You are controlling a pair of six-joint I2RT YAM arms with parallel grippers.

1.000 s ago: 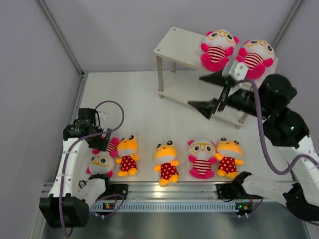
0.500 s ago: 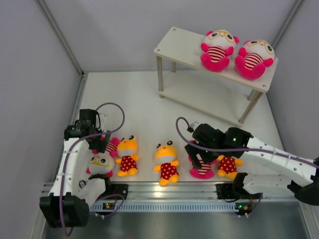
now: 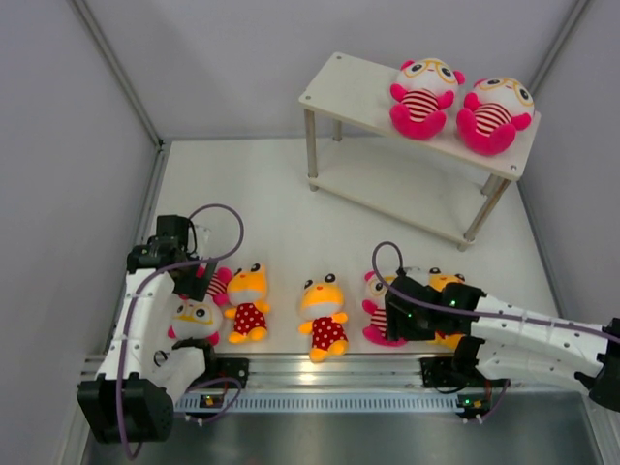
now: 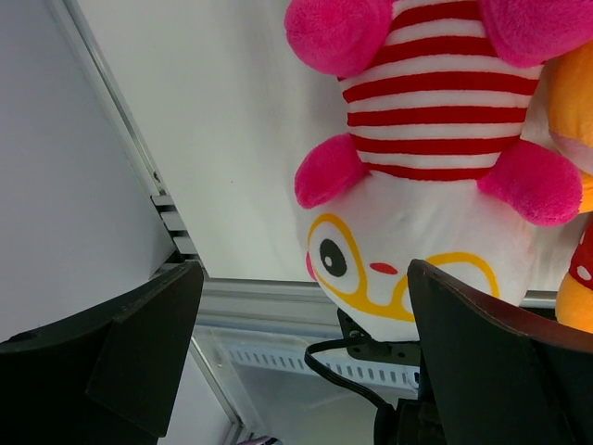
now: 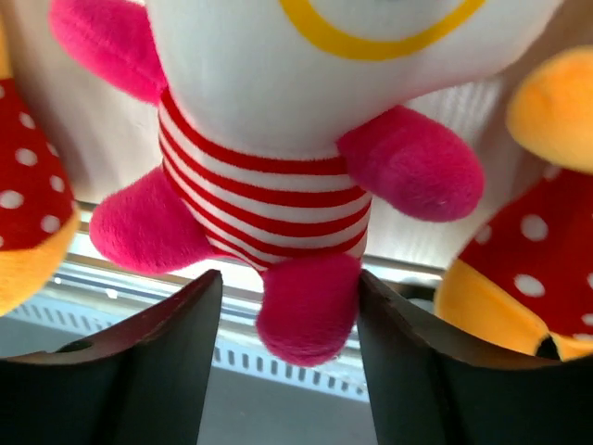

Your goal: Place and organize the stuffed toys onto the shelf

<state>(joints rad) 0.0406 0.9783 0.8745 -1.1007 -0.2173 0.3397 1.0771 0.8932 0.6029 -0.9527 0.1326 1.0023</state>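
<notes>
The shelf [image 3: 349,89] stands at the back right with two pink toys [image 3: 423,97] [image 3: 494,114] side by side on its top board. On the table lie a pink toy [image 3: 197,316], two yellow toys [image 3: 249,302] [image 3: 325,315], another pink toy [image 3: 374,312] and a third yellow toy [image 3: 444,283]. My left gripper [image 3: 197,281] [image 4: 306,278] is open above the far-left pink toy [image 4: 417,185], which lies head toward the near edge. My right gripper [image 3: 395,320] [image 5: 289,287] is closing, its jaws either side of a foot of the other pink toy [image 5: 269,167].
Grey walls enclose the table on the left, back and right. A metal rail [image 3: 329,368] runs along the near edge just in front of the toys. Yellow toys [image 5: 23,185] [image 5: 528,250] lie close on both sides of the right gripper. The shelf's lower board [image 3: 387,184] holds nothing.
My right arm came down from the shelf to the row of toys and lowered onto the right-hand pink toy. The left arm barely moved.
</notes>
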